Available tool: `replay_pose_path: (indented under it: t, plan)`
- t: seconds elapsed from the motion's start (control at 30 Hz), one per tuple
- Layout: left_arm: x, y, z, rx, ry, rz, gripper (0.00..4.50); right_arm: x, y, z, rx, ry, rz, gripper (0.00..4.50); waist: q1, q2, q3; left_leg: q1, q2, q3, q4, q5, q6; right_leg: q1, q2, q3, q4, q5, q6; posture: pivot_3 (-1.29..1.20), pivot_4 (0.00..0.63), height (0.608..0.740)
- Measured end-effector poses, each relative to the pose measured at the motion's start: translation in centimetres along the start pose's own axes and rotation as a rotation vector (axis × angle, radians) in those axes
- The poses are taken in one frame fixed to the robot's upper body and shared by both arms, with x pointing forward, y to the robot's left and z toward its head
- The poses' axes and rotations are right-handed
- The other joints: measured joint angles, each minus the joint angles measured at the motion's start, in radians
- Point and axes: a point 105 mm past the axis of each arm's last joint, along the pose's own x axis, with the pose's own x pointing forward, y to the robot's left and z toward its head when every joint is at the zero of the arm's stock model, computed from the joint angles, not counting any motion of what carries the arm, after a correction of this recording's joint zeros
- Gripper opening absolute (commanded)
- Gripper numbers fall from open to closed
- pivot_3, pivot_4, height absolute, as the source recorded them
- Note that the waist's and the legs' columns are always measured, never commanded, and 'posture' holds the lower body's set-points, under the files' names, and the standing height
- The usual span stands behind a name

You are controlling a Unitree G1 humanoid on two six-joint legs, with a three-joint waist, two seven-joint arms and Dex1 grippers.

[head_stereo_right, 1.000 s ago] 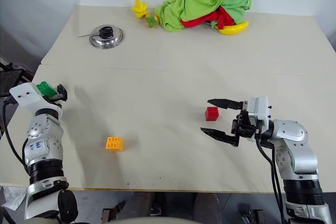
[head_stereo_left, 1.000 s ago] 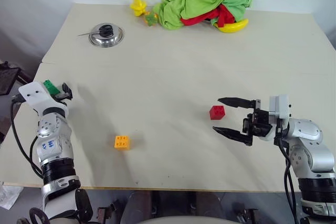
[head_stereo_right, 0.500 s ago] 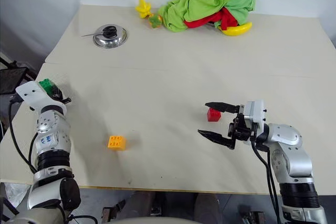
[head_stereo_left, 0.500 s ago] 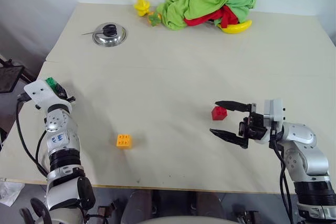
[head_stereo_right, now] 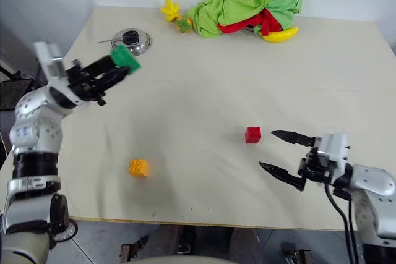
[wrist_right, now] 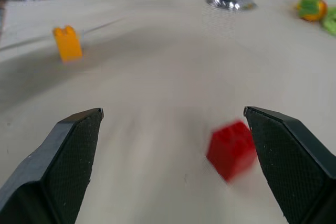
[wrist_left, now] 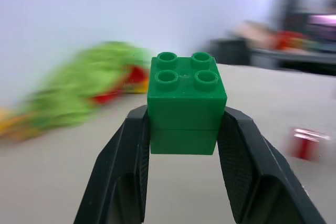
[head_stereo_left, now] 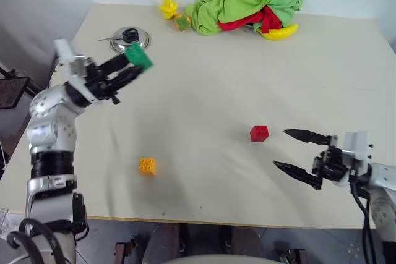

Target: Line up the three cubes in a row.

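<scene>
While the left gripper point(head_stereo_left: 137, 66) hangs above the table point(head_stereo_left: 204, 85) with its two black fingers pinching the green cube point(wrist_left: 186, 103) from both sides, studs up, that cube sits in the air just in front of the metal lid point(head_stereo_left: 129, 38). Over to the red cube point(head_stereo_left: 259, 133): it rests on the table, well to the right of the lid and nearer the front edge. Just beyond it on the right, the right gripper point(head_stereo_left: 296, 150) has its fingers spread wide, tips pointing at the cube and clear of it. Down front, the orange-yellow cube point(head_stereo_left: 146, 166) sits alone, below the lid and well left of the red one. Far back, a green and red cloth heap point(head_stereo_left: 247, 1) lies right of the lid.
</scene>
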Motion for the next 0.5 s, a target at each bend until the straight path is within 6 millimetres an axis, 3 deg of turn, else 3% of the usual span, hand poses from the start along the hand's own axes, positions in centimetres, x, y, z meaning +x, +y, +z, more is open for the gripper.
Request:
replay_pose_path:
  t: [0.13,0.3,0.5]
  plan:
    - [4.8,-1.9,-3.6,-0.087,0.109,-0.273,1.46,-1.5,0.4,0.2,-0.004,0.026,-0.067,4.50,-0.002,0.000,0.000,0.000,0.000,0.002,0.000,0.000,0.000,-0.001,0.001,0.001,-0.001,0.000,0.000,0.00,0.150,0.740]
    - [9.3,-3.6,-8.3,-0.155,0.216,-0.330,1.46,-2.2,1.4,0.4,-0.003,0.027,-0.121,4.50,-0.001,-0.001,0.001,-0.002,0.001,0.001,-0.001,0.000,0.000,-0.002,0.001,0.001,-0.002,0.000,0.000,0.00,0.150,0.740]
    - [11.5,-5.4,-10.9,-0.178,0.337,-0.380,1.46,-2.8,2.2,0.5,0.001,0.034,-0.171,4.50,0.000,-0.002,0.001,-0.002,0.001,0.000,-0.001,0.000,0.000,-0.003,0.000,0.001,-0.002,0.000,0.001,0.00,0.150,0.740]
